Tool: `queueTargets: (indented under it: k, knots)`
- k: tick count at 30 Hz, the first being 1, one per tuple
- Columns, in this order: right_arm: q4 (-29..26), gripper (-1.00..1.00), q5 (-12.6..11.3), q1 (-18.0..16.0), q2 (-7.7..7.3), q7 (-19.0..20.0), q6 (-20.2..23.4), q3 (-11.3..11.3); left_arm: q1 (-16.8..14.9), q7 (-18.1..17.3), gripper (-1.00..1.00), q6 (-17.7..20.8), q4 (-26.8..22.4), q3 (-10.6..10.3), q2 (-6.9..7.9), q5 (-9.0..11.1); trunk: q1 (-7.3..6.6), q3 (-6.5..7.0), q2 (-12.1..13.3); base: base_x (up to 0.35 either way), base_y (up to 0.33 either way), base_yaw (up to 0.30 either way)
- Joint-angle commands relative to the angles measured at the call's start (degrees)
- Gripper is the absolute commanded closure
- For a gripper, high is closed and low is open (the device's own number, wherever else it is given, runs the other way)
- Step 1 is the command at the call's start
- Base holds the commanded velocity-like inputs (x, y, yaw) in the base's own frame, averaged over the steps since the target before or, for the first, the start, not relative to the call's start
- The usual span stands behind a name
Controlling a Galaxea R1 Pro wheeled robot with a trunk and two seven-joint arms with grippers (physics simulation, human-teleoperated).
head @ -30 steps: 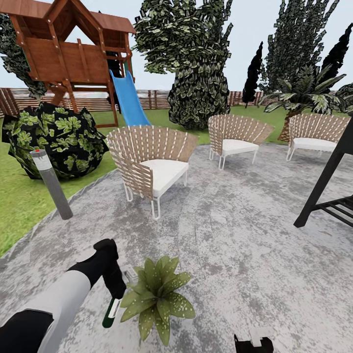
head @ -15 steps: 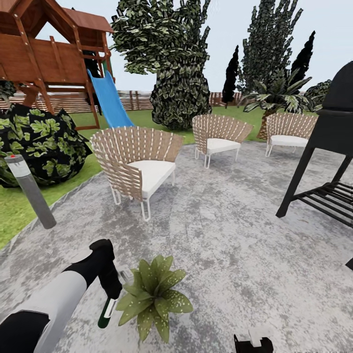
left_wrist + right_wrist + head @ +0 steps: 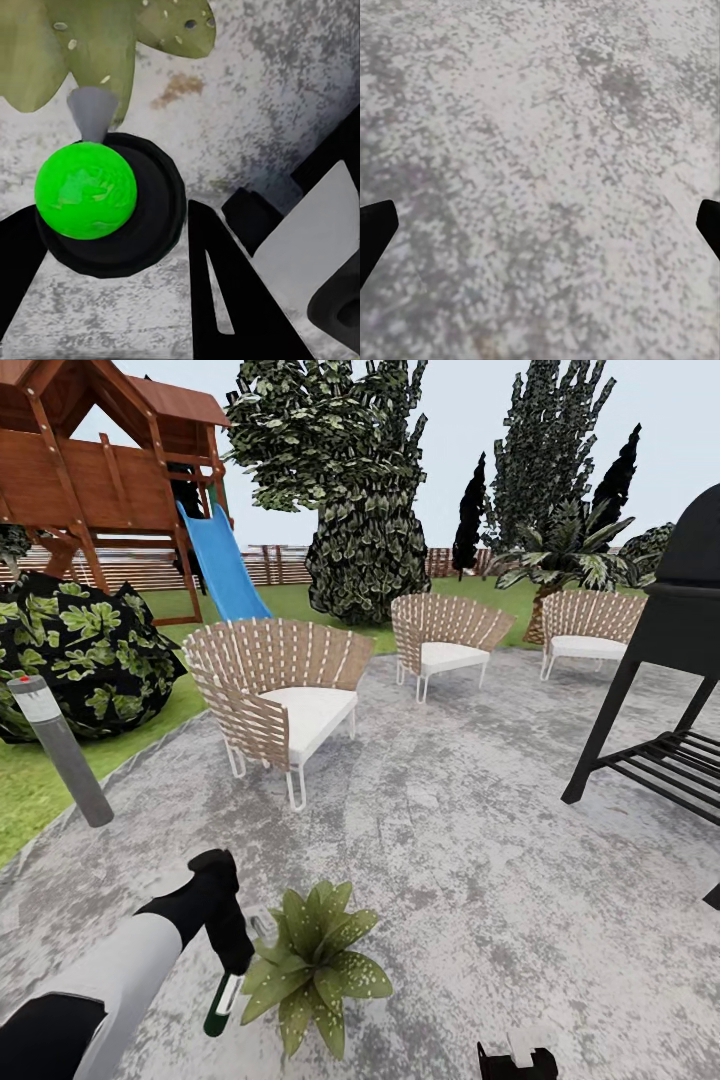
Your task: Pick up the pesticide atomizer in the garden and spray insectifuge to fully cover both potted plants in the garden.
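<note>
Head view, left to right: the left gripper (image 3: pixel 228 950) is closed around the pesticide atomizer (image 3: pixel 224 998), just left of a potted plant (image 3: pixel 312 962). Its nozzle may sit too near, wetting few leaves. The right gripper (image 3: pixel 515 1060) is spread wide, empty.

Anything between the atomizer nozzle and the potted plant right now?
Nothing. In the left wrist view the atomizer's grey nozzle tip reaches the potted plant's leaves; the head view shows the left gripper holding it right beside the plant.

Even, bright daylight, source direction not discernible; cast shadows faint. Rendered textures coarse and pixelated. Patio (image 3: pixel 540 150) mottled, soft in wrist views. Straight lines lean toward head-view edges.
</note>
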Motion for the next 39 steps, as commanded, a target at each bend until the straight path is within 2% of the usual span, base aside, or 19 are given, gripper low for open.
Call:
queueTargets:
  k: [1, 14, 19, 23, 25, 26, 27, 29, 30, 32, 36, 38, 39]
  knots:
    - [0.1, -1.00, 0.6, 0.0, 0.00, -0.2, -0.2, -0.5, 0.0, 0.1, 1.00, 0.3, -0.3, -0.4, 0.08, -0.2, -0.01, -0.05, 0.0, 0.000, 0.000, 0.000]
    - [0.1, -1.00, 0.6, 0.0, -0.02, -0.2, -0.2, -0.5, 0.0, 0.7, 1.00, 0.3, -0.1, 0.1, 0.04, -0.2, -0.01, -0.05, 0.0, 0.109, 0.095, -0.003]
    - [0.1, -1.00, 0.6, 0.0, -0.02, -0.2, -0.2, -0.5, -0.4, 0.7, 1.00, 0.4, -0.9, 0.1, -0.04, -0.1, -0.01, -0.05, 0.0, 0.002, 0.002, -0.198]
    - [0.1, -1.00, 0.6, 0.0, -0.02, -0.2, -0.2, -0.5, -0.9, 0.7, 1.00, 0.6, -1.0, 0.0, 0.49, -0.2, -0.01, -0.05, 0.0, 0.000, 0.000, -0.089]
    - [0.1, -1.00, 0.6, 0.0, -0.02, -0.2, -0.2, -0.5, -0.6, 3.1, 1.00, 0.5, -1.0, 0.2, 1.01, -0.2, -0.01, -0.05, 0.0, 0.000, 0.000, -0.002]
    - [0.1, -1.00, 0.6, 0.0, -0.02, -0.2, -0.2, -0.5, -0.4, 7.1, 1.00, 0.5, -0.8, 0.6, 2.30, 0.3, -0.01, -0.05, 0.0, 0.000, 0.000, 0.000]
    - [0.1, -1.00, 0.7, 0.0, -0.02, -0.2, -0.2, -0.5, -0.1, 8.9, 1.00, 0.5, -0.3, 0.9, 2.01, 0.7, -0.01, -0.05, 0.0, 0.000, 0.000, 0.000]
    - [0.1, -1.00, 0.7, 0.0, -0.02, -0.2, -0.2, -0.5, -0.1, 9.2, 1.00, 0.6, -0.7, 1.3, 0.04, 1.4, -0.01, -0.05, 0.0, 0.000, 0.000, 0.000]
    - [0.1, -1.00, 0.7, 0.0, -0.02, -0.2, -0.2, -0.5, -0.1, 9.2, 1.00, 0.6, -0.8, 1.7, -0.43, 1.5, -0.01, -0.05, 0.0, 0.000, 0.000, 0.000]
    - [0.1, -1.00, 0.7, 0.0, -0.02, -0.1, -0.2, -0.5, -0.3, 9.3, 1.00, 0.5, -1.0, 4.0, -1.09, 1.6, -0.01, -0.05, 0.0, 0.000, 0.000, 0.000]
    - [0.1, -1.00, 0.7, 0.0, -0.02, -0.1, -0.2, -0.5, 0.0, 9.4, 1.00, 0.5, -0.9, 5.3, -0.36, 1.6, -0.01, -0.05, 0.0, 0.000, 0.000, 0.000]
    - [0.1, -1.00, 0.7, 0.0, -0.02, -0.1, -0.2, -0.5, 0.1, 9.4, 1.00, 0.5, -0.9, 5.4, 0.65, 1.6, -0.01, -0.05, 0.0, 0.000, 0.000, 0.000]
    - [0.1, -1.00, 0.7, 0.0, -0.02, -0.1, -0.2, -0.5, 0.2, 9.4, 1.00, 0.5, -0.9, 5.8, 1.67, 1.7, -0.01, -0.05, 0.0, 0.000, 0.000, 0.000]
